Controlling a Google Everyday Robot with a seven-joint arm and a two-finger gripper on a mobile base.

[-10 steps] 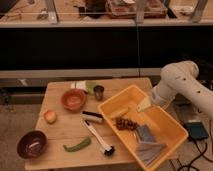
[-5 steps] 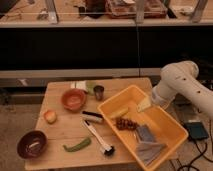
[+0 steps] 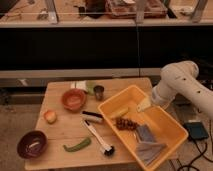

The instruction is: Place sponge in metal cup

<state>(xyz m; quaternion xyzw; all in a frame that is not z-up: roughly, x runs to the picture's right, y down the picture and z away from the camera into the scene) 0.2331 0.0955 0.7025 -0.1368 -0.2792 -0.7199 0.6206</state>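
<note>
A small dark metal cup [image 3: 99, 92] stands upright at the back of the wooden table [image 3: 60, 131], just left of the yellow bin [image 3: 170, 129]. A white and green sponge-like piece [image 3: 84, 86] lies right behind and to the left of the cup. A yellowish piece [image 3: 121, 113] that may also be a sponge lies inside the bin. My gripper [image 3: 143, 105] hangs from the white arm [image 3: 180, 82] over the bin's far rim, well to the right of the cup.
An orange bowl [image 3: 73, 99], a peach-coloured fruit [image 3: 49, 116], a purple bowl [image 3: 32, 144], a green pepper [image 3: 77, 145], a brush [image 3: 97, 135] and a black-and-white bar [image 3: 92, 116] lie on the table. The bin holds a brown cluster [image 3: 127, 123] and grey cloths [image 3: 147, 142].
</note>
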